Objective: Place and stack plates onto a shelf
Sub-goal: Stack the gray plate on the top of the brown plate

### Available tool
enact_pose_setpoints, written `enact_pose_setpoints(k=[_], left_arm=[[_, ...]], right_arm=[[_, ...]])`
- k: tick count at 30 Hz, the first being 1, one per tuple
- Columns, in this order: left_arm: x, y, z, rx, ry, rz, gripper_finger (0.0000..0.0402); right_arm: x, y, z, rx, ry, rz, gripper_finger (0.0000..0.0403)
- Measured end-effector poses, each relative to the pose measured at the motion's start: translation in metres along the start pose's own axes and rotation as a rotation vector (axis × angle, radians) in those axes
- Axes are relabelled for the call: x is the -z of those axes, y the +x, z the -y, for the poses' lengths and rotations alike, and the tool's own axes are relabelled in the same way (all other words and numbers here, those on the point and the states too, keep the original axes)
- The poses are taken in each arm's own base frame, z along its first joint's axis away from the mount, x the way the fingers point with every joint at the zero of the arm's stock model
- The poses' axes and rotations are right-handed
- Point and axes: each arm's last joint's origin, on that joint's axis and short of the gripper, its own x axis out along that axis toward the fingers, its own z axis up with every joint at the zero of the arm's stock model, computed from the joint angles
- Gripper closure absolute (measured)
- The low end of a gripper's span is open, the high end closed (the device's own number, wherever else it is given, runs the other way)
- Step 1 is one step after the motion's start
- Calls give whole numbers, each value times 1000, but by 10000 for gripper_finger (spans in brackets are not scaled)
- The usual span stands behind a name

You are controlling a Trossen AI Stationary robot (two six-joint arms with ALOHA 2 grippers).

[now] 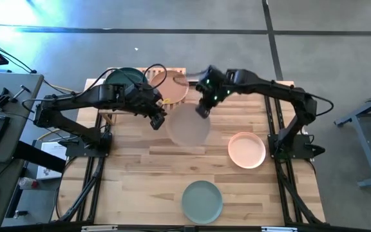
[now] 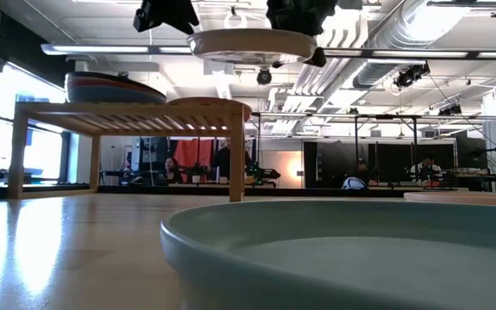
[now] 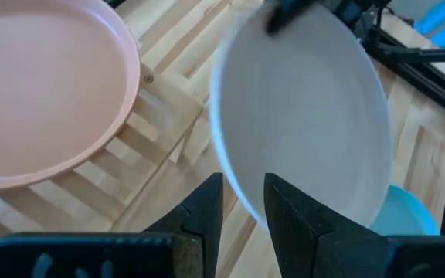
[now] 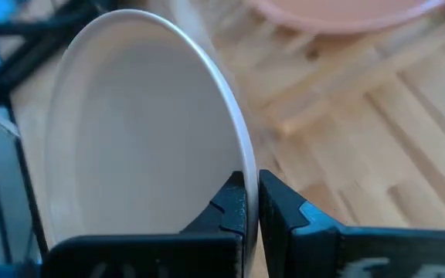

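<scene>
The wooden worktop (image 1: 140, 180) fills the overhead view, with the slatted shelf (image 1: 172, 72) at its far edge; the shelf already carries a dark teal plate (image 1: 126, 77) topping a stack on its left and a peach-pink plate (image 1: 176, 89) on its right. The table-height view adds what that one hides: the left stack (image 2: 114, 88) is several plates deep, and the pale beige plate (image 2: 251, 41) hangs level in the air, higher than the shelf top. From above that beige plate (image 1: 188, 124) sits just in front of the shelf, between the two arms, its face turned up and its rim level above the worktop; being round, it has no long axis to speak of. The right pincer (image 4: 252, 202) is clamped tight on its rim, one finger on each side of the edge. The left pincer (image 3: 243, 202) hovers at the opposite rim with its fingers parted, gripping nothing. Farther toward the front lie another peach-pink plate (image 1: 247, 149) on the right and a sage green plate (image 1: 202, 201) near the front edge, which looms large at table height.
</scene>
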Motion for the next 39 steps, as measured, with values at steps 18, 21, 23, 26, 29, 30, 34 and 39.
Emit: enact_pose_setpoints(k=[18,21,23,26,29,30,34,39], left_arm=[[-3,1,-8,-58,-20,11,316],[-4,1,-11,-67,-30,15,316],[-5,1,-14,-73,-37,17,316],[-7,2,-17,-83,-48,20,316],[-8,2,-20,-92,-58,23,316],[-8,2,-21,-94,-60,24,316],[-9,2,-23,-98,-66,25,316],[-9,2,-23,-96,-58,21,316]], right_arm=[[-57,-55,120,-68,131,453,403],[-65,-66,131,-87,139,551,403],[-70,-72,135,-95,142,624,403],[-78,-82,138,-100,147,737,403],[-84,-86,135,-76,154,829,403],[-85,-87,134,-70,152,845,403],[-87,-84,127,-55,151,862,403],[-90,-59,119,-70,149,814,403]])
